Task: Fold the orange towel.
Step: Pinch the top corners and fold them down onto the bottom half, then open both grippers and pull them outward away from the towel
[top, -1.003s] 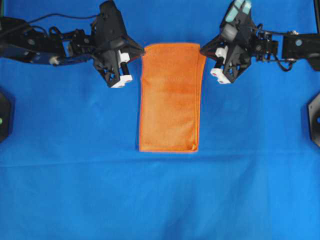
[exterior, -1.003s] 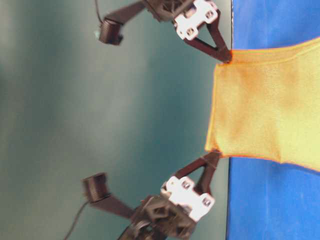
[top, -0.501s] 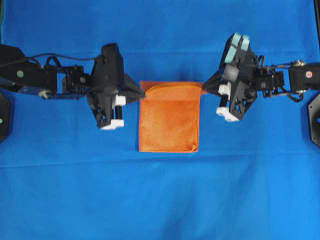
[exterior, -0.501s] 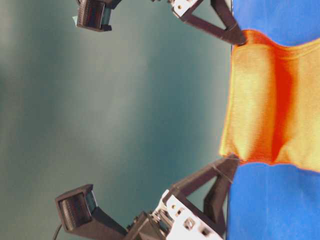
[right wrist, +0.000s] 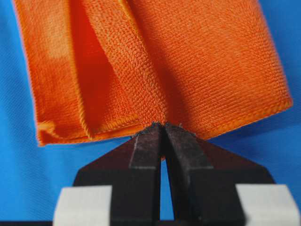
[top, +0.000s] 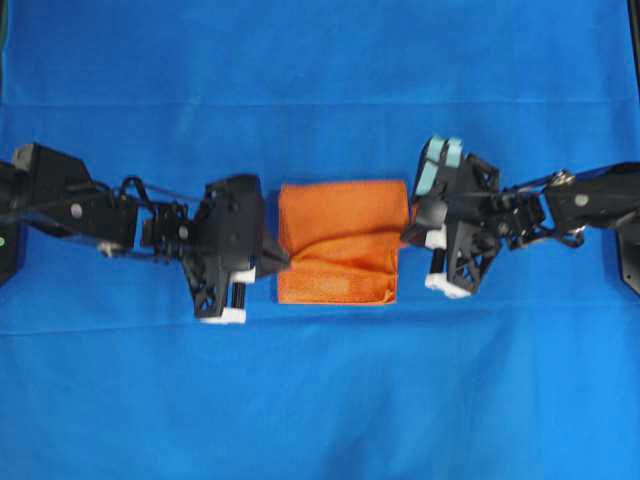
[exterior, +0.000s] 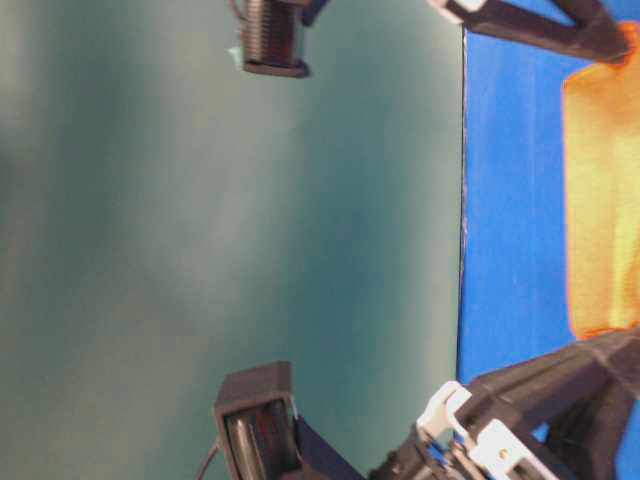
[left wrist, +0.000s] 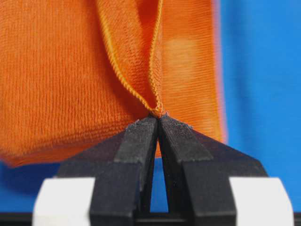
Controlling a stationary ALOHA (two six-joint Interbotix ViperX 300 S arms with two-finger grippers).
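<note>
- Two black robot arms reach in from opposite sides of the overhead view, level with each other and facing inward.
- The left hand (top: 268, 258) has its jaws pressed together, pinching a hemmed corner of the orange towel (top: 342, 240) at the fingertips (left wrist: 141, 129).
- The right hand (top: 408, 232) is likewise clamped onto the towel's opposite edge, fingertips (right wrist: 176, 134) nearly meeting.

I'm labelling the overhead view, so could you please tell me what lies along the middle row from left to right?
Left gripper shut on the orange towel → the towel itself → right gripper shut on its opposite edge, all over the blue cloth.
</note>
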